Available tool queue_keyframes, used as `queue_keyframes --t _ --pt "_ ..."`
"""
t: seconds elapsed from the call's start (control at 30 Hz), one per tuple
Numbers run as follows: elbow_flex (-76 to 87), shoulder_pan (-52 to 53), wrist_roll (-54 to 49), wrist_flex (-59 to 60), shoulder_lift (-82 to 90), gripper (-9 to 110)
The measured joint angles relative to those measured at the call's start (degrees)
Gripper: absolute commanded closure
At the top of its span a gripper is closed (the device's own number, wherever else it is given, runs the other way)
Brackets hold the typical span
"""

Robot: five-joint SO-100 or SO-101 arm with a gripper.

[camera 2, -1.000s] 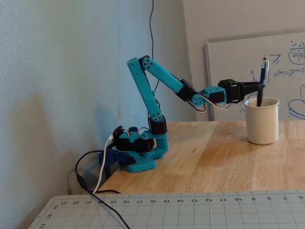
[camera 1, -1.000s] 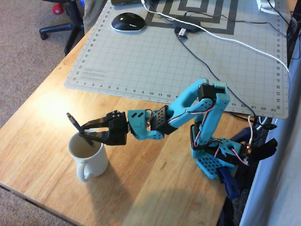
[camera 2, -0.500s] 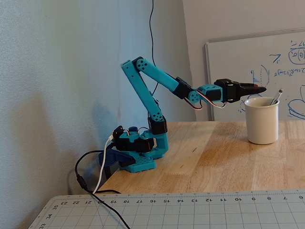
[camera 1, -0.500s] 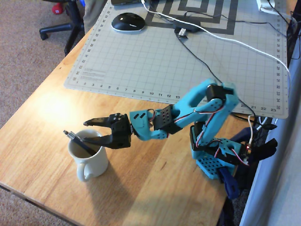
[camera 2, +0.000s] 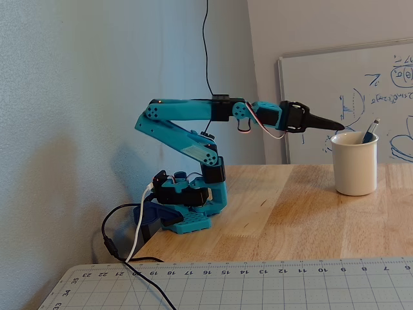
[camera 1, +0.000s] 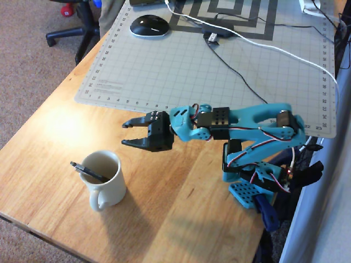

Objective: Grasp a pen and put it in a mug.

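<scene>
Here a wooden table (camera 1: 181, 219) bears a grey cutting mat (camera 1: 219, 71), whiteboard (camera 2: 348, 97) behind.

We see the teal arm (camera 2: 193, 139) folded over its base on the wooden counter (camera 2: 290, 219), forearm level, reaching right. The black tool (camera 2: 335, 126) hangs in the air just left of the cream mug's (camera 2: 354, 165) rim — whether its jaws are parted we cannot tell from this side. The pen (camera 2: 370, 131) stands in the mug, tilted right, silvery tip above the rim. Whiteboard (camera 2: 361, 77) behind; cutting mat (camera 2: 258, 284) in front.
</scene>
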Motion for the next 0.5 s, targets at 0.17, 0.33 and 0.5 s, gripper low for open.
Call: queue_keyframes --t 0.17,0.33,0.5 --pt "4.0 3.5 -10.6 7.4 10.3 88" --pt "9.1 7.7 -26.5 12.8 19.2 88" --pt "14.0 10.2 -46.1 19.6 25.6 93"
